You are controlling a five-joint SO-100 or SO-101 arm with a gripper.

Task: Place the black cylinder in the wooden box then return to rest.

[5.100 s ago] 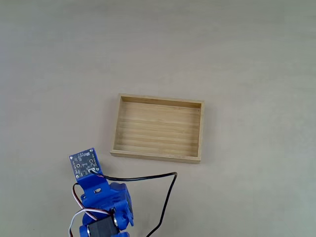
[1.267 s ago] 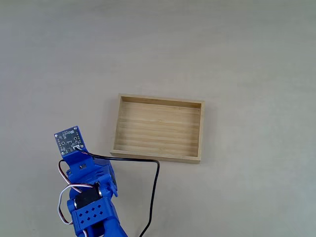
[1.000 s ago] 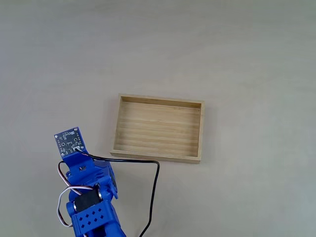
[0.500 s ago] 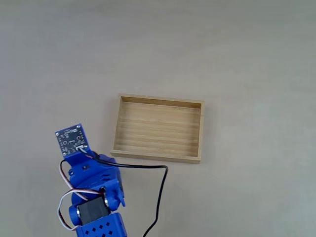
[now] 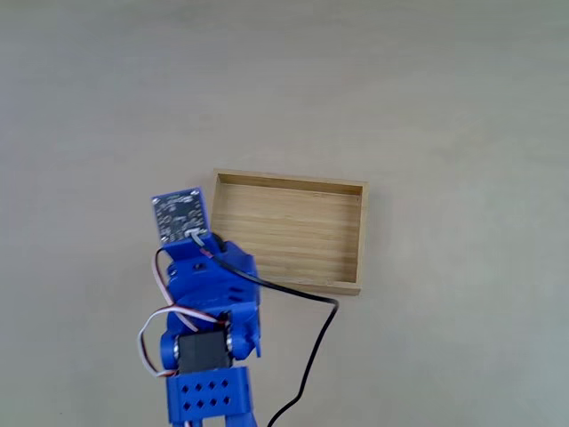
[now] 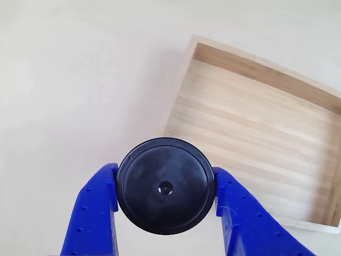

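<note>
While the fingers (image 6: 90, 213) pinch the cylinder (image 6: 165, 185) between them, the box (image 6: 256, 149) lies just ahead and to the right in the other view.

Closed onto its round side wall from both sides, the gripper (image 6: 165, 200) carries it clear of the table; it looks light, rigid and smooth, so a grip across the middle seems safest against slipping. Compared with half a second ago, the arm (image 5: 209, 302) in the fixed view has swung right, up against the box's near-left corner.

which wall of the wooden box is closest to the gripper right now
In the fixed view, the left short wall of the wooden box: the arm overlaps it. The gripper, clamping the black cylinder, hangs near that wall.
</note>
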